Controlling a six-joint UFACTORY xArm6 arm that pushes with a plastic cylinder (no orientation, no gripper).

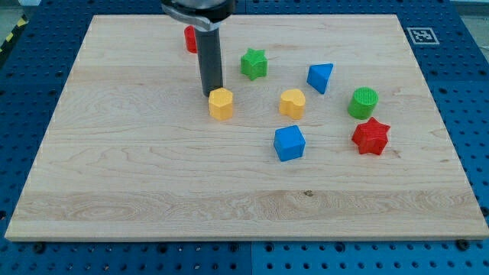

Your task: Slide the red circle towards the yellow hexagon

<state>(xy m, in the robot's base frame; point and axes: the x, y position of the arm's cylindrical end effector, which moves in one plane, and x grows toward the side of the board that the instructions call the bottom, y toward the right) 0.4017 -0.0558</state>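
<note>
The red circle (pixel 189 39) lies near the view's top, left of centre, partly hidden behind the rod. The yellow hexagon (pixel 221 104) sits below it, near the board's middle. My tip (pixel 212 94) rests just above and left of the yellow hexagon, touching or nearly touching it, and well below the red circle.
A green star (pixel 254 63), a blue triangle (pixel 320 77), a yellow heart (pixel 292 102), a green circle (pixel 364 102), a red star (pixel 371 137) and a blue cube (pixel 289 143) lie to the right on the wooden board (pixel 137 176).
</note>
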